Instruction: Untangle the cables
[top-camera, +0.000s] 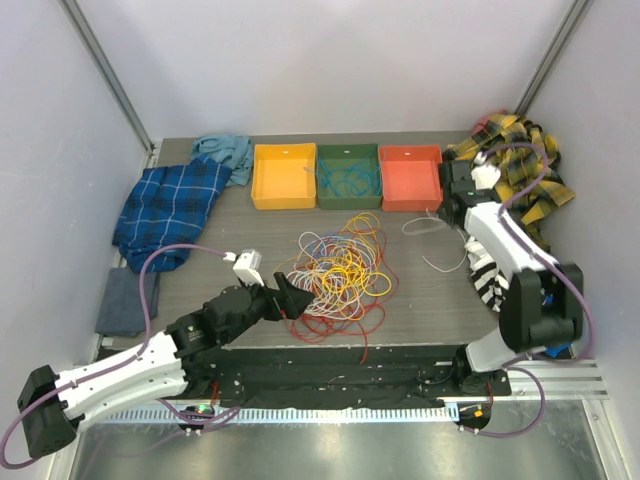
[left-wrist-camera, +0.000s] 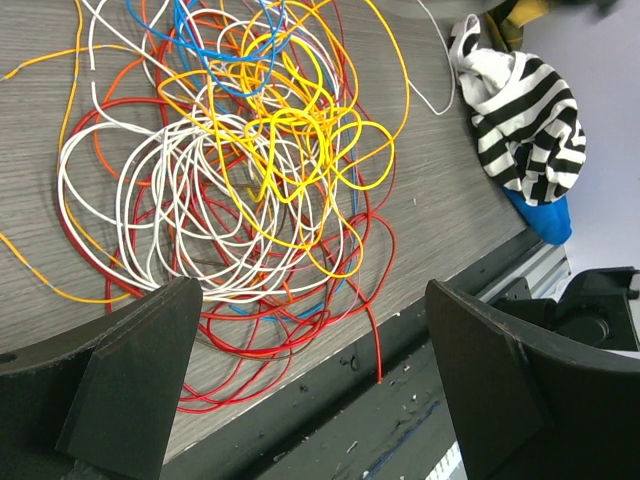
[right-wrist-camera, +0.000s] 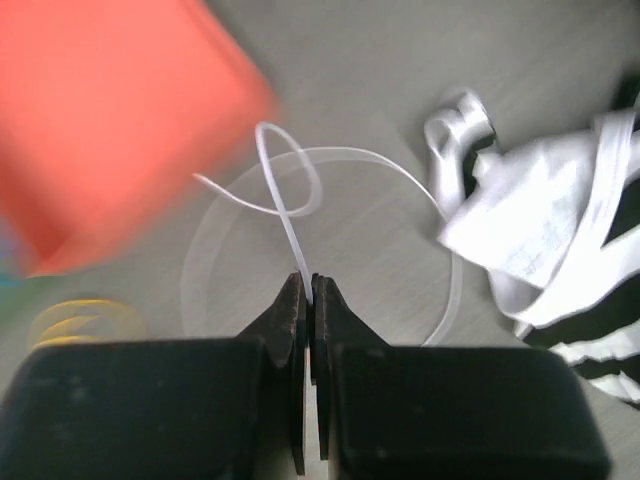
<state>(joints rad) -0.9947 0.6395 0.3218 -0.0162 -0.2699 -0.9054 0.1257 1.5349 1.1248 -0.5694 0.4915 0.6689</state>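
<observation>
Pinching one thin white wire loop (right-wrist-camera: 290, 215) in the pressed-together right gripper (right-wrist-camera: 308, 285), just beside the shallow orange-red plastic bin (right-wrist-camera: 120, 120) and well apart from the heap, probably to keep that strand separate. Hovering with the left gripper (left-wrist-camera: 312, 295) spread wide over the near edge of the tangled red, yellow, white and blue cables (left-wrist-camera: 250, 170) mid-table, seemingly ready for another strand.

No text, label, brand mark, number or sign is legible in any of the three views. The right wrist view is partly motion-blurred.
</observation>
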